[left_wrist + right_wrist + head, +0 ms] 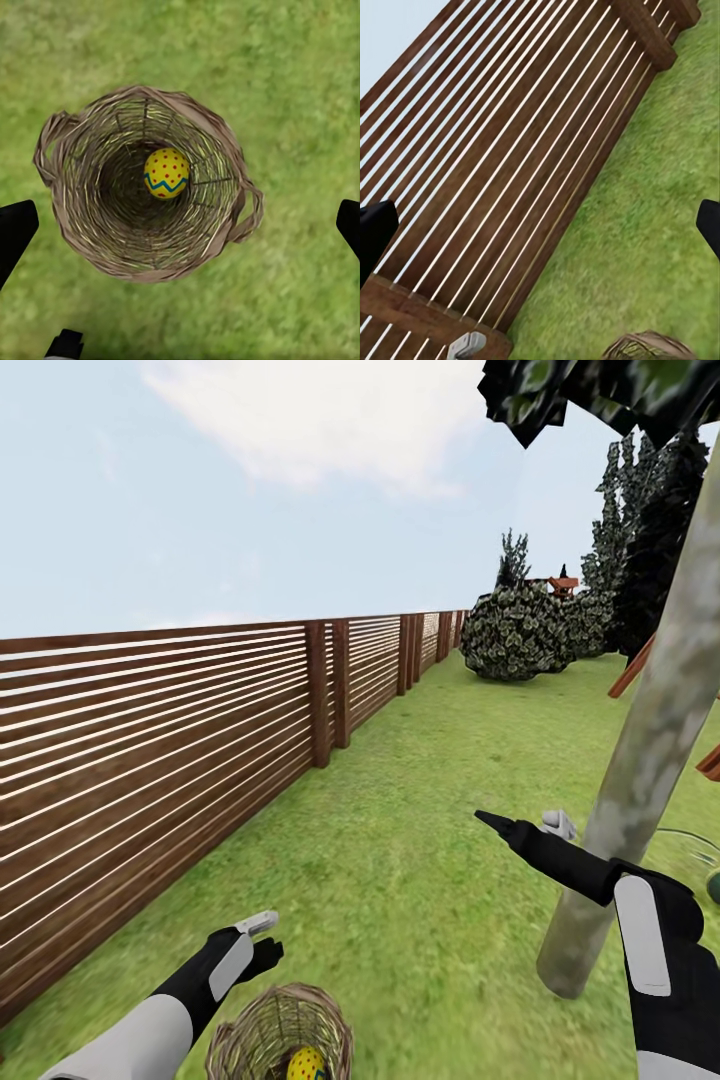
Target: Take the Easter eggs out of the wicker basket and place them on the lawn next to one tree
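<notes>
One dotted yellow zigzag-banded egg point(166, 172) in round woven tan wicker basket point(90, 225) on short green grass point(300, 90); both grippers' fingers point(16, 229) spread apart, empty.

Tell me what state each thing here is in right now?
wicker basket: upright on the grass, one egg inside.
Easter egg: lying in the basket.
left gripper: open, above the basket.
right gripper: open, empty.
tree: trunk leaning.
</notes>
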You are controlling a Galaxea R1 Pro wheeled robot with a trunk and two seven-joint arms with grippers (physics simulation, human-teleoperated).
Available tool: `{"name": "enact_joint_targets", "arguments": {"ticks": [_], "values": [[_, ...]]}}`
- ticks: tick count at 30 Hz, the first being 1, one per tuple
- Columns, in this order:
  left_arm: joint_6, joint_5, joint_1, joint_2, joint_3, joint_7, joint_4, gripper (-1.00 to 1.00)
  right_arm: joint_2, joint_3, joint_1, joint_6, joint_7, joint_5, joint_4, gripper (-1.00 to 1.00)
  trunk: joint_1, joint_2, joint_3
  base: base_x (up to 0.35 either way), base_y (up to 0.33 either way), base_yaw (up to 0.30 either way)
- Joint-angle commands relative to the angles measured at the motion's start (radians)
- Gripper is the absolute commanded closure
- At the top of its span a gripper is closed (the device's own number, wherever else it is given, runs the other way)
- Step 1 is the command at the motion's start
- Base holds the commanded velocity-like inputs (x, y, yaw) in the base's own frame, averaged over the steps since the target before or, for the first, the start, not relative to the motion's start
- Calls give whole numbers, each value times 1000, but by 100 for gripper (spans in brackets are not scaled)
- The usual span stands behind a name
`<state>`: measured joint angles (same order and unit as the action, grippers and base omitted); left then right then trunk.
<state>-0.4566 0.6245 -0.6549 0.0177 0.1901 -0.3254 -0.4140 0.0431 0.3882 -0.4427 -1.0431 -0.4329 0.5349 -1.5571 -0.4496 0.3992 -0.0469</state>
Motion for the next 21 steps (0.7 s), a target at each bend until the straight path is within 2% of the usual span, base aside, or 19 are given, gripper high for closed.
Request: {"name": "enact_joint_targets", "arguments": {"ticks": [1,10,21], "values": [[-2,11,0,-1,8,-9,-2,-100,0,2,-1,-4,-10,-9,0,-100,0,1,1,2,0,0],[0,10,0,1,9,-10,-2,-100,0,3,-1,-4,-10,-9,13,-100,0,1,5,0,0,0],[3,7,1,-1,10,10,-2,-100,0,3,-1,-4,-10,-9,18,-100,-43,78,45,0,0,0]]}}
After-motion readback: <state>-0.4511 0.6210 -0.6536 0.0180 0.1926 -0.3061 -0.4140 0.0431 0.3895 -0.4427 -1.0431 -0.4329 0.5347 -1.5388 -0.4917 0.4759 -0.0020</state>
